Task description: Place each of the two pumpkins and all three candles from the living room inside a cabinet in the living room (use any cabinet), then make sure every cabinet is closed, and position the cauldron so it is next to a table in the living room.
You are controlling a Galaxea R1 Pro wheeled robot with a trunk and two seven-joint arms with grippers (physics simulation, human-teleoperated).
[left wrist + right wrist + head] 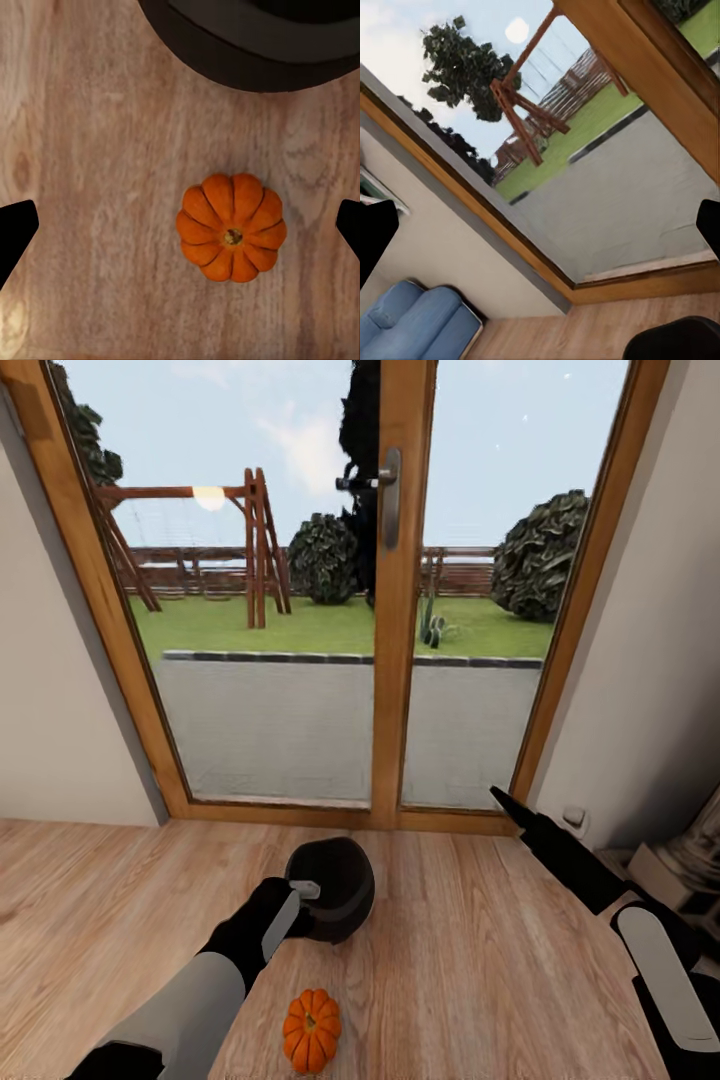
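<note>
A bright orange pumpkin (311,1030) sits upright on the wooden floor, just nearer to me than the black cauldron (340,880), which stands in front of the glass door. My left gripper (300,895) hovers over this spot, overlapping the cauldron's near side in the head view. Looking down along its fingers, the left wrist view has the pumpkin (231,227) between the wide-spread fingertips (15,232), well below them, and the cauldron's rim (255,45) beyond. That gripper (180,232) is open and empty. My right gripper (503,802) is raised at the right, aimed at the door, open (540,225) with nothing in it.
A wood-framed glass double door (400,610) with a handle closes off the floor ahead, with white walls on both sides. A stone-coloured block (690,860) and a wall socket (573,818) are at the right. A blue sofa (412,322) appears in the right wrist view.
</note>
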